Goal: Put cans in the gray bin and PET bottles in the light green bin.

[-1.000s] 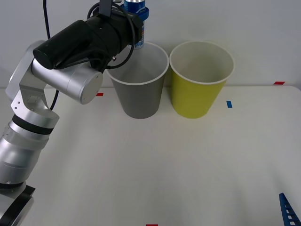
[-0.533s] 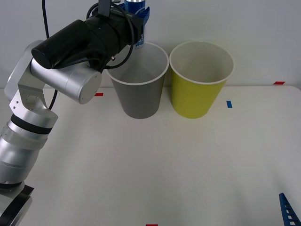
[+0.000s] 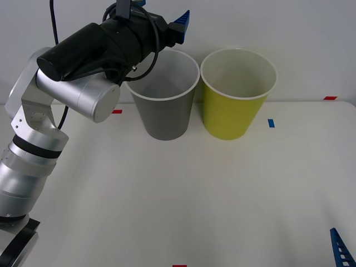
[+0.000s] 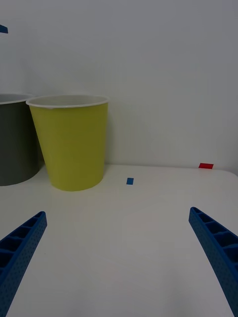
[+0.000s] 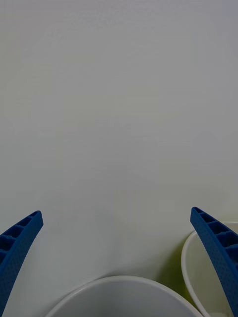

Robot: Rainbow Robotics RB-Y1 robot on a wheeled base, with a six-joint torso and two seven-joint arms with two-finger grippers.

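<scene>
My left gripper [image 3: 164, 14] hangs open over the back left rim of the gray bin [image 3: 164, 119], with nothing between its fingers. In the left wrist view that gripper [image 5: 116, 213] faces the bare wall, the gray bin's white rim [image 5: 119, 282] sits just below it, and the light green bin's rim [image 5: 186, 252] is beside it. The light green bin [image 3: 231, 117] stands directly right of the gray one, almost touching. The cans are hidden from view. My right gripper [image 4: 116, 213] stands open well above the table, with one blue finger [image 3: 340, 247] at the front right corner.
The two bins stand at the back of the white table [image 3: 183, 200], against a plain wall. A small blue tape mark [image 3: 271, 123] lies right of the light green bin. Red tape marks [image 3: 330, 98] sit at the table's edges.
The blue can that was held between my left gripper's fingers above the gray bin is gone from them. The fingers have spread open. The arm itself has barely moved.
</scene>
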